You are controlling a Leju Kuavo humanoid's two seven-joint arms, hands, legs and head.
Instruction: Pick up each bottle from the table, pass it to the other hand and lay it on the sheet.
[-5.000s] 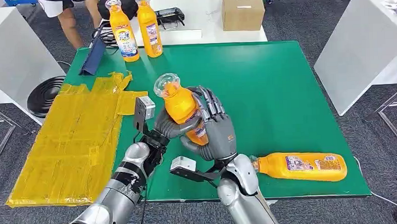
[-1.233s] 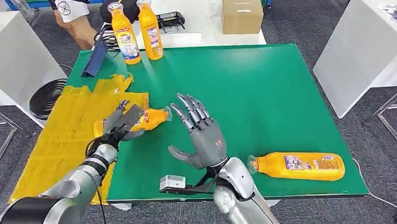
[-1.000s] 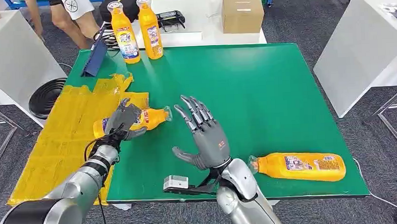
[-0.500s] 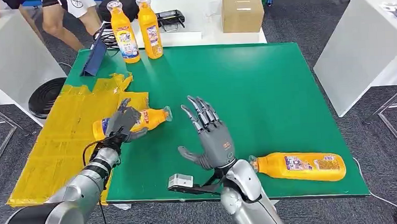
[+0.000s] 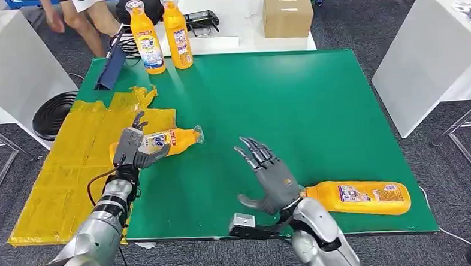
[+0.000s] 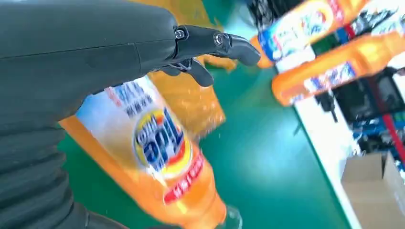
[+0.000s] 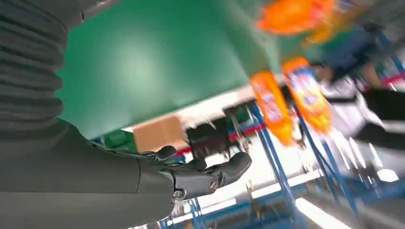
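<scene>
The right hand (image 5: 270, 178) has drawn back toward the near edge, fingers spread and empty, close beside the lying bottle (image 5: 357, 198) at near right. The left hand (image 5: 133, 149) has loosened: fingers lifted apart over the placed bottle (image 5: 164, 140), which lies half on the yellow sheet (image 5: 73, 170). Label writing is unreadable.

Bottle (image 6: 157, 157) labels carry blue and red print, the small print too blurred to read; same on the two upright bottles (image 5: 145, 38) far left. Legible text: none that can be read with certainty.
</scene>
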